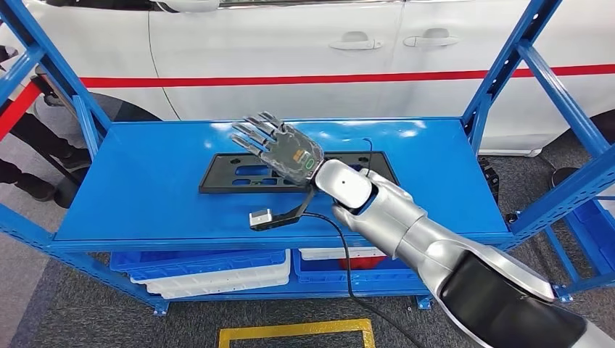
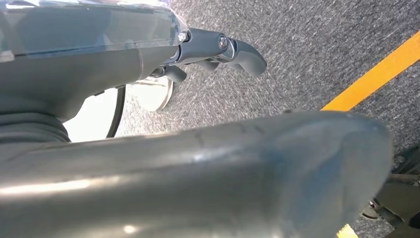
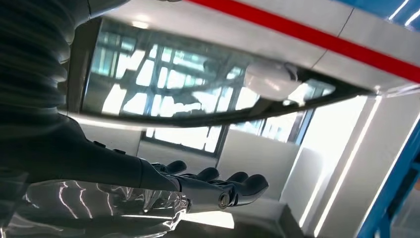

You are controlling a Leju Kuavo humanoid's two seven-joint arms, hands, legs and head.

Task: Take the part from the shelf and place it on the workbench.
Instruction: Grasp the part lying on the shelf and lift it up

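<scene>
Closest to the camera in the head view is the silver right arm (image 1: 435,246), smooth brushed metal with a glossy black section at the lower right corner, running diagonally up toward the middle of the frame. At its end the right hand (image 1: 279,148) has a clear plastic back with a circuit board showing through, and its dark fingers (image 1: 250,134) are straight and spread a bit apart, holding nothing. The hand hovers palm down over the left half of the flat black rectangular plastic part (image 1: 239,174), which has cut-out slots and lies in the middle of the glossy blue metal shelf (image 1: 145,196). Can't tell if the fingers actually touch it. A small grey camera block (image 1: 261,217) on a black bracket hangs off the wrist, with a black cable (image 1: 344,254) looping down.

Below the shelf deck sit stacked blue and white plastic bins (image 1: 217,272). Behind it all is a white car (image 1: 290,51) with a red stripe. Grey carpet floor with a yellow tape outline (image 1: 297,332) at the bottom.

In the left wrist view, the left hand (image 2: 218,52) hangs over speckled grey carpet, dark fingers (image 2: 245,57) open and nearly straight with nothing in them.
</scene>
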